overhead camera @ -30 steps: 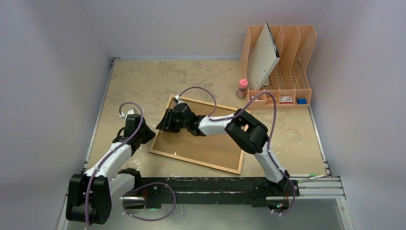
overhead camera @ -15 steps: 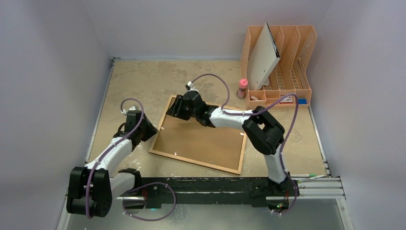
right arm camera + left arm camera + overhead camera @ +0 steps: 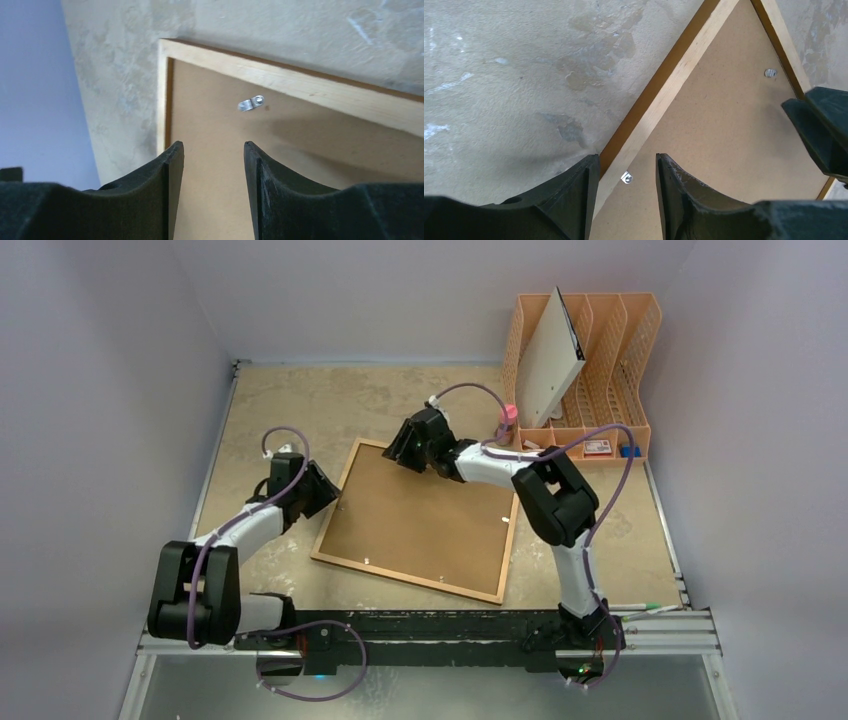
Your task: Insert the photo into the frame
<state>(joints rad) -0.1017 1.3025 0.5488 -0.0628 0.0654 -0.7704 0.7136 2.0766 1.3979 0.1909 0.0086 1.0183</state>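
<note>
Nearest, the left gripper [image 3: 625, 160] is held parted and empty over a clip [image 3: 626, 177] on the left rail of the frame [image 3: 400, 578], which lies face down mid-table with the backing board [image 3: 420, 525] seated. The photo is not seen, possibly under the board. Farther off, the right gripper [image 3: 213, 147] is likewise parted and empty. A clip merely grazed could be left unfastened, and the frame could be shoved askew.

a robotics lab test cell: plain pale walls [image 3: 100, 390] box in a stone-patterned tabletop [image 3: 300, 410], robot arms [image 3: 560, 510] bolted to a black rail [image 3: 450, 625], an orange file rack [image 3: 630, 340].
</note>
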